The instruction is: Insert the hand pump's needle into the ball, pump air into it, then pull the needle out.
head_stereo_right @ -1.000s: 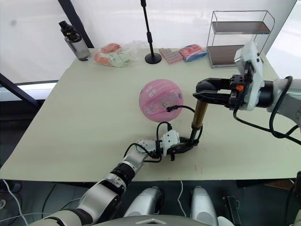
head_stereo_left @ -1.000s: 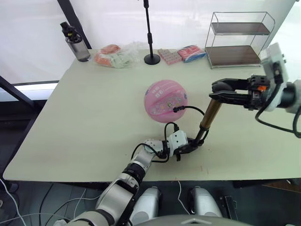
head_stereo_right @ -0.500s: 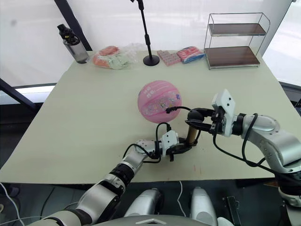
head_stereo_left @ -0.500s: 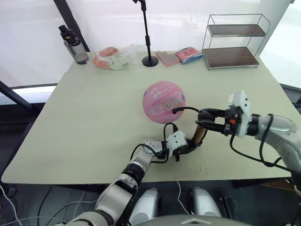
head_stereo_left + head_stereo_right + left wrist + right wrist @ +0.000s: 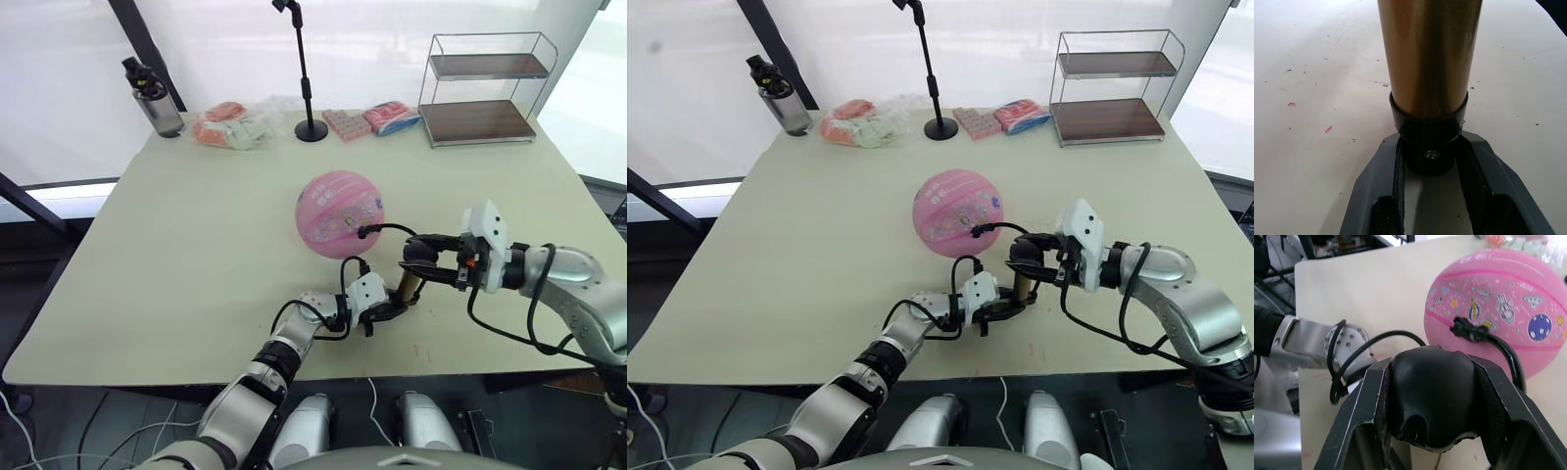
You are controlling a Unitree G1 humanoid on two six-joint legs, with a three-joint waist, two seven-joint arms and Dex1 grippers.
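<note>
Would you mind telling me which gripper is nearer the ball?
Right. The right gripper holds the pump's handle just beside the ball; the left gripper grips the pump's base, farther toward the table's near edge.

Right gripper (image 5: pixel 1431 431): two black fingers (image 5: pixel 1359 416) clamped on either side of a rounded black knob, the hand pump's handle (image 5: pixel 1430 401), which sits between them and touches both. Beyond it, the ball (image 5: pixel 1503 308), pink and round, with dark pink seam lines and small printed stickers of rockets, planets and an astronaut. A black fitting, the needle (image 5: pixel 1467 329), is seated against the ball's surface; the metal pin itself cannot be made out. A thin black hose (image 5: pixel 1511 357) runs from that fitting back toward the handle. Left arm's silver wrist (image 5: pixel 1327 347) lies on the pale table (image 5: pixel 1366 289), with a black cable (image 5: pixel 1359 345) looping over it.
</note>
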